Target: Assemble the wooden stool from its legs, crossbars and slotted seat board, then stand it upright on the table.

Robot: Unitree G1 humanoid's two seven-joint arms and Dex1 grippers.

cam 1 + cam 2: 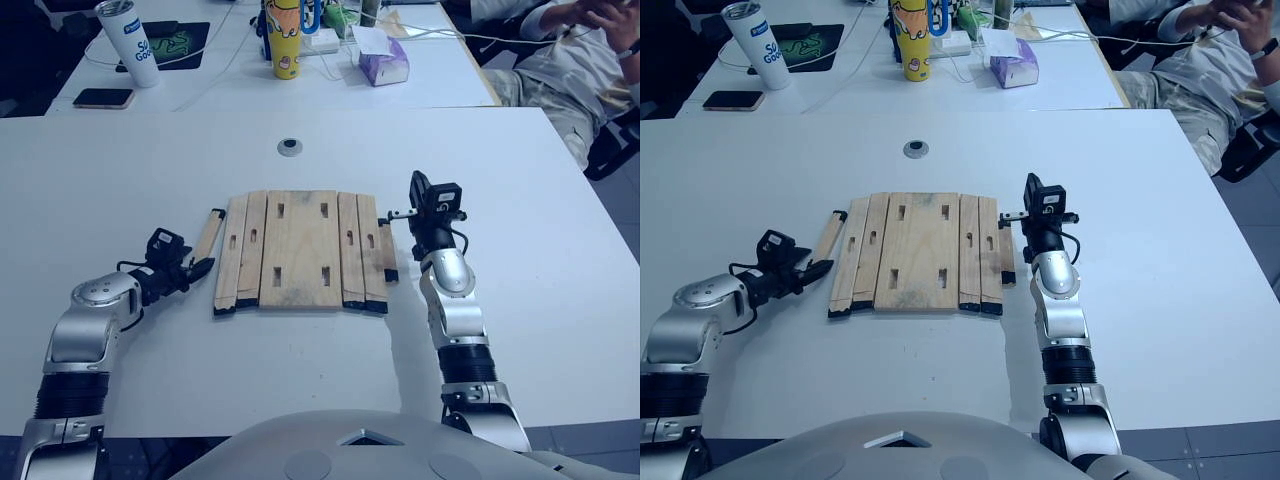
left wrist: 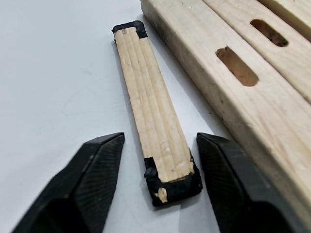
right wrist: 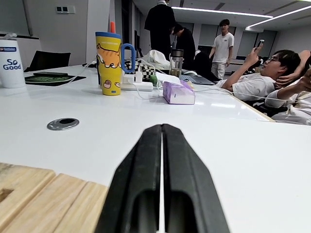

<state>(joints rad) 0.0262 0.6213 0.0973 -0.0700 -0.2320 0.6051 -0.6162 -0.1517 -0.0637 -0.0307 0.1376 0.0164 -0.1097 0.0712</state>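
The slotted seat board (image 1: 300,248) lies flat at mid-table. Slotted wooden legs (image 1: 241,250) lie against its left side, and more legs (image 1: 359,248) against its right. A short crossbar (image 1: 388,252) with black ends rests at the far right of the row. Left of the row lies another black-ended crossbar (image 2: 154,116). My left gripper (image 2: 160,140) is open and low over the table, one finger on each side of that crossbar's near end. My right gripper (image 3: 161,184) is shut on nothing, raised above the right edge of the row (image 3: 34,194).
A metal grommet (image 1: 290,147) sits in the table beyond the boards. The far table holds a tumbler (image 1: 128,40), a yellow cup (image 1: 284,40), a tissue pack (image 1: 383,66) and a phone (image 1: 102,97). White tabletop surrounds the wood.
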